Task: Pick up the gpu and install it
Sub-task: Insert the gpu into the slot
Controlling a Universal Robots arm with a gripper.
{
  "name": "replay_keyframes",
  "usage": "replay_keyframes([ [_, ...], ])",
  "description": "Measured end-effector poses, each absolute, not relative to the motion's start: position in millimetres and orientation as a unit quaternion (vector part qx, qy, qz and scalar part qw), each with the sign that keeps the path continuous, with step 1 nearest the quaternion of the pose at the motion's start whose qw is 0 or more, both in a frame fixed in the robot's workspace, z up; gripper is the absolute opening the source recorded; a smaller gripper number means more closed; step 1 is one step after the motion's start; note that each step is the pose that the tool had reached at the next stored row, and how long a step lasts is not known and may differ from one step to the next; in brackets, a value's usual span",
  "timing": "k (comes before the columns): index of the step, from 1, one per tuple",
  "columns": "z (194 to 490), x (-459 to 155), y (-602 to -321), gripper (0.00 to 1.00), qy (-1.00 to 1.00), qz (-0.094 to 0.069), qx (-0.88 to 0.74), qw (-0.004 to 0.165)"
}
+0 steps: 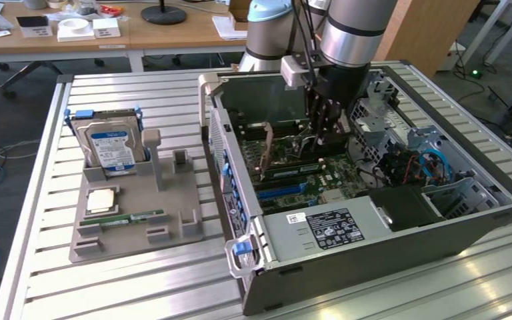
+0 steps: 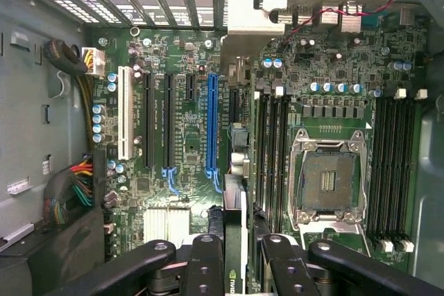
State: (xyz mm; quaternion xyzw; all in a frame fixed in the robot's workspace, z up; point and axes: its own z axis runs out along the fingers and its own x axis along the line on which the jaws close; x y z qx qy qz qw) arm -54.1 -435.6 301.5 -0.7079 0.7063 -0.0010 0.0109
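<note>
The pincer [image 1: 325, 133] is down inside the open case [image 1: 354, 267], jaws set narrow and clamped on the gpu [image 2: 234, 213]. In the wrist view the card shows edge-on between the 2 fingers [image 2: 207, 268], over the motherboard [image 2: 173, 192] just beside the blue slot [image 2: 212, 123]; whether it touches a slot I cannot tell. I judge the card light and stiff but fragile, a thin board with exposed parts and a contact edge to leave free. A mid-length hold on the upper edge suits it; pinched off-centre, it could pivot or slip.
</note>
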Motion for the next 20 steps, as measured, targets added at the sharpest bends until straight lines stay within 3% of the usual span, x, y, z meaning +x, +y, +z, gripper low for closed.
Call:
replay_keyframes([
  [20,289.5,-55.9,-435.7,0.26,0.706,-0.001,-0.708,0.011],
])
